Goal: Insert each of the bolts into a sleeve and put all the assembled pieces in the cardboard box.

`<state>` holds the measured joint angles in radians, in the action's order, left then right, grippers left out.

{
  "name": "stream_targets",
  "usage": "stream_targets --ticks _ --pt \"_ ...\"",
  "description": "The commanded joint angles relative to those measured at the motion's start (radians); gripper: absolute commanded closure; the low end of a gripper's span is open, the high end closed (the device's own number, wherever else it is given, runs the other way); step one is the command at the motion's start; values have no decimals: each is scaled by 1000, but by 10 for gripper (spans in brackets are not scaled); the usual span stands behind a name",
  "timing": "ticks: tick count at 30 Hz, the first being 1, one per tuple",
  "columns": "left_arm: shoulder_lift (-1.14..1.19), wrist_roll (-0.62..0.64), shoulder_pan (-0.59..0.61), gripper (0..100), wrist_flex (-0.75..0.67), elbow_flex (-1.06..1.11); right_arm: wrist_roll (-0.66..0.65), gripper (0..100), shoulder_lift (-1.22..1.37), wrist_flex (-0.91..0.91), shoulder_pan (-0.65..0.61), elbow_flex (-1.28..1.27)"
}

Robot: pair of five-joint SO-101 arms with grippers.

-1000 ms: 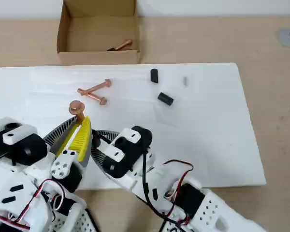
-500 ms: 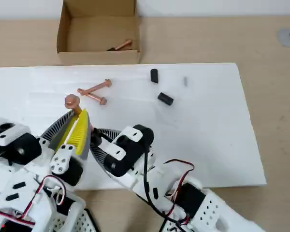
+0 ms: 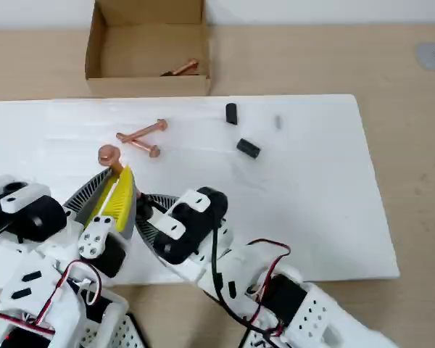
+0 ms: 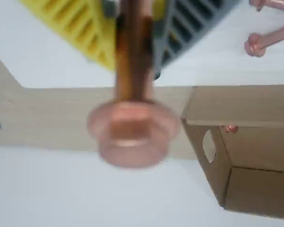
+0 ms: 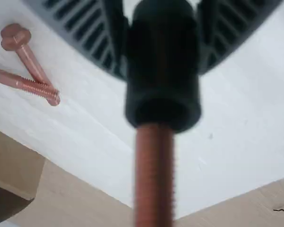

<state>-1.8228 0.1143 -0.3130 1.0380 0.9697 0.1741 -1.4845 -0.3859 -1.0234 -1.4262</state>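
crossed bolts [image 3: 141, 134] ahead, cardboard box [image 3: 146, 86] beyond

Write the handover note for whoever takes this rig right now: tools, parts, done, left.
Left tool: shut on a bolt, head pointing away from the arm.
Right tool: shut on a sleeve, the bolt's shaft entering its end.
On the white sheet: two crossed bolts, two loose sleeves.
Done: one piece lies in the cardboard box.
Left: finish this pairing, box it, then assemble and box the other two.
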Motion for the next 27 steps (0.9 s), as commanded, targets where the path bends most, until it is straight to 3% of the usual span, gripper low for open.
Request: stream_targets --ticks 1,16,19,27 --pt "-4 5 -41 991 23 -8 2 989 -27 28 18 15" --pt "-4 -8 -91 988 48 -12 2 989 -27 28 19 13" --pt "-4 -61 -92 948 94 -43 2 989 -27 28 19 13" --pt "1 -61 -84 879 112 -68 68 989 -27 23 59 13"
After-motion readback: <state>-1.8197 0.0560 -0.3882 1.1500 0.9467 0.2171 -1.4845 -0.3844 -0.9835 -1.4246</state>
